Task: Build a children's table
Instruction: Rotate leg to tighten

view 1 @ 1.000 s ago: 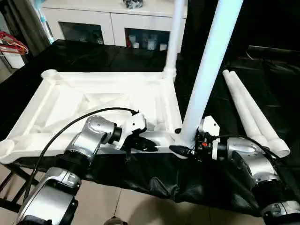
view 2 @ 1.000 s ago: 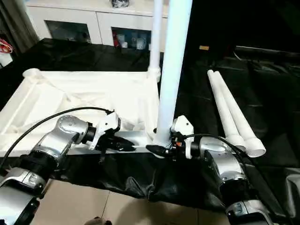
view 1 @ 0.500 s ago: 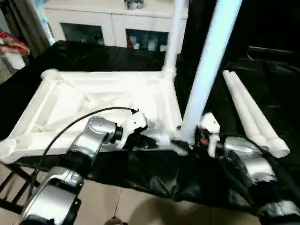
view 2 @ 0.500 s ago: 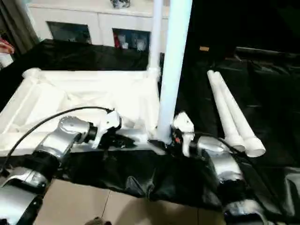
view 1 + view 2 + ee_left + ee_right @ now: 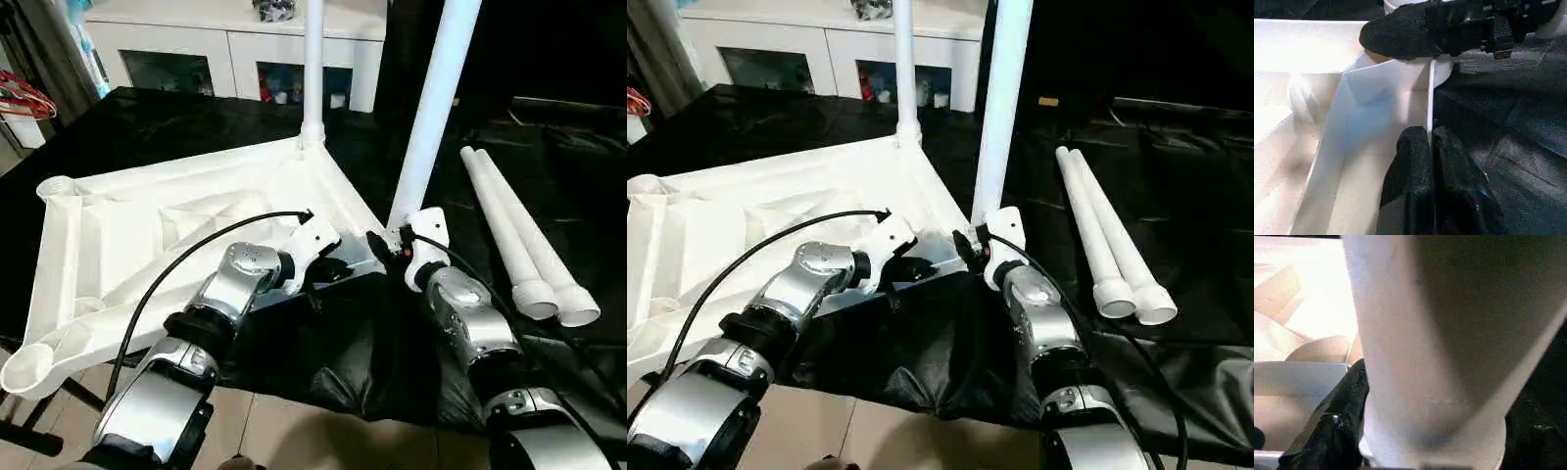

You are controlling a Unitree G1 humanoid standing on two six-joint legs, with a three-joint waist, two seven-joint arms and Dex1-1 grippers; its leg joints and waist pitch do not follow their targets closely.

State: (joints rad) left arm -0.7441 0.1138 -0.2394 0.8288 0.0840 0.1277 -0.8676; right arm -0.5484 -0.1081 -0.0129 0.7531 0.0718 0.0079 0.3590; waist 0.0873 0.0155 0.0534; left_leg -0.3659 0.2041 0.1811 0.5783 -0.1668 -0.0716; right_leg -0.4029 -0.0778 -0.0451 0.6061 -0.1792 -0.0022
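Note:
The children's table lies upside down on the black work table, its white ribbed top (image 5: 147, 215) turned at an angle. Two white legs stand upright in corner sockets: one at the far corner (image 5: 312, 69), one at the near right corner (image 5: 431, 108). Two more legs (image 5: 519, 235) lie loose on the right. My left gripper (image 5: 1429, 134) is shut on the thin rim (image 5: 1429, 93) of the top, close to the near right corner. My right gripper (image 5: 384, 247) clasps the base of the near upright leg (image 5: 1440, 357), one black finger (image 5: 1332, 431) pressed against it.
The black cover (image 5: 362, 362) sags over the work table's front edge, with tiled floor below. The top's near left corner socket (image 5: 24, 367) overhangs that edge. A white cabinet (image 5: 235, 49) stands behind, and red hangers (image 5: 24, 98) hang at the far left.
The table top has swung round on the work table: its near right corner moved away from me and its left end came nearer. Both grippers travelled with that corner, keeping their hold.

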